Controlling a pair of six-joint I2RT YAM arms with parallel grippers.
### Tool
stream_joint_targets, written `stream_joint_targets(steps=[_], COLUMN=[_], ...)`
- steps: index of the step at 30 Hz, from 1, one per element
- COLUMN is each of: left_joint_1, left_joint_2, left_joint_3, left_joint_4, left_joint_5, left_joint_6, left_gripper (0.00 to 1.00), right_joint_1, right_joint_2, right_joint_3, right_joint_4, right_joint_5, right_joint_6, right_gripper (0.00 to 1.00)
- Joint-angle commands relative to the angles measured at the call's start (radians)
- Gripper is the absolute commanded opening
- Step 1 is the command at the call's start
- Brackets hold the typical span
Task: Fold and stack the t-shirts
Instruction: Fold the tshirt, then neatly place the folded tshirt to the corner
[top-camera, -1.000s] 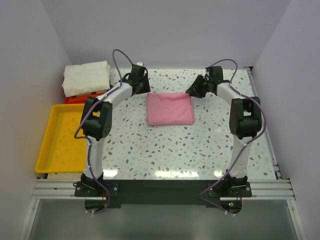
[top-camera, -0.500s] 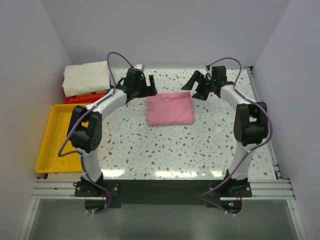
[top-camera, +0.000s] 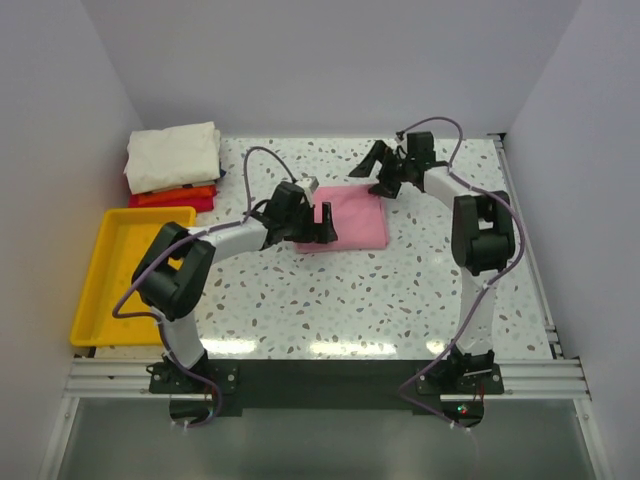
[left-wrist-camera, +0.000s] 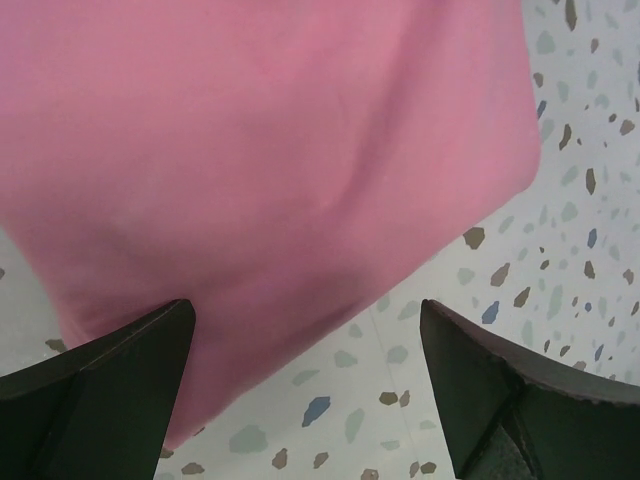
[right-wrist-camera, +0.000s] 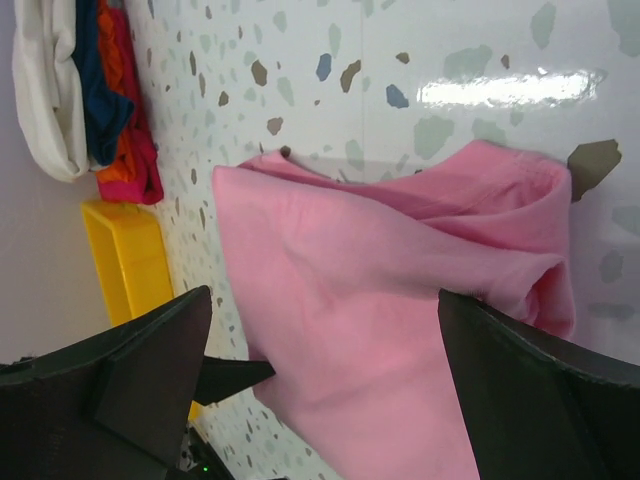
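T-shirt (top-camera: 350, 215), light pink cloth, folded rectangular, is laid flat centrally. Left gripper (top-camera: 325, 226) is held wide open over its left edge, right gripper (top-camera: 385, 172) wide open at its far-right corner, presumably for transfer to the cream, orange and red folded stack (top-camera: 174, 162) far left.

I work in a robot lab, inside a small test booth. Plain white walls (top-camera: 330, 70) stand close on three sides of me. My table (top-camera: 330, 290) has a smooth, shiny top with little dark specks. A bare metal rail (top-camera: 320, 378) runs along its near edge. My left arm (top-camera: 180, 290) and my right arm (top-camera: 480, 240) are bolted there side by side. Purple cables (top-camera: 262, 150) loop out of my arms in the open. A yellow plastic tray (top-camera: 88, 285) sits on the left. Folded t-shirts (top-camera: 172, 158) are piled in the far left corner.
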Motion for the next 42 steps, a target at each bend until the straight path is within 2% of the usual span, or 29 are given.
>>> stream_joint_targets(steps=[1, 12, 17, 21, 23, 26, 28, 29, 33, 37, 38, 42], left_joint_1=[0.010, 0.010, 0.008, 0.008, 0.007, 0.010, 0.019, 0.040, 0.113, 0.126, 0.128, 0.133], left_joint_2=[-0.027, -0.023, -0.081, -0.165, -0.210, -0.241, -0.239, -0.227, -0.164, -0.086, -0.057, 0.018], left_joint_3=[-0.040, -0.123, -0.054, 0.004, 0.015, 0.029, 0.044, 0.049, 0.082, 0.144, 0.168, 0.208], left_joint_4=[0.082, 0.059, -0.010, -0.041, -0.059, -0.117, -0.142, -0.157, -0.171, -0.202, -0.215, -0.206], left_joint_5=[0.031, 0.007, -0.021, -0.062, -0.090, -0.164, -0.223, -0.222, -0.121, -0.173, -0.179, -0.220], left_joint_6=[0.013, 0.023, 0.053, 0.061, 0.061, 0.043, 0.023, 0.000, -0.040, -0.034, -0.033, -0.033], left_gripper=[1.00, 1.00, 1.00, 1.00, 1.00, 1.00, 1.00, 1.00, 1.00, 1.00, 1.00, 1.00], right_joint_1=[-0.002, -0.004, -0.004, -0.002, -0.004, -0.004, -0.004, -0.004, -0.004, -0.005, -0.004, -0.004], right_joint_2=[0.080, 0.146, 0.105, -0.001, -0.099, -0.274, -0.383, -0.494, -0.766, -1.044, -1.141, -1.334], right_joint_3=[0.085, 0.107, 0.171, 0.207, 0.188, 0.060, -0.084, -0.137, -0.414, -0.602, -0.635, -0.772], right_joint_4=[0.041, -0.014, -0.083, -0.154, -0.193, -0.200, -0.186, -0.181, -0.209, -0.255, -0.263, -0.307], right_joint_5=[-0.003, 0.068, 0.060, 0.079, 0.096, 0.148, 0.209, 0.238, 0.420, 0.682, 0.718, 0.816], right_joint_6=[0.038, 0.041, 0.011, -0.065, -0.101, -0.161, -0.197, -0.212, -0.227, -0.207, -0.182, -0.142], right_gripper=[0.99, 0.99, 0.99, 0.99, 0.99, 0.99, 0.99, 0.99, 0.99, 0.99, 0.99, 0.99])
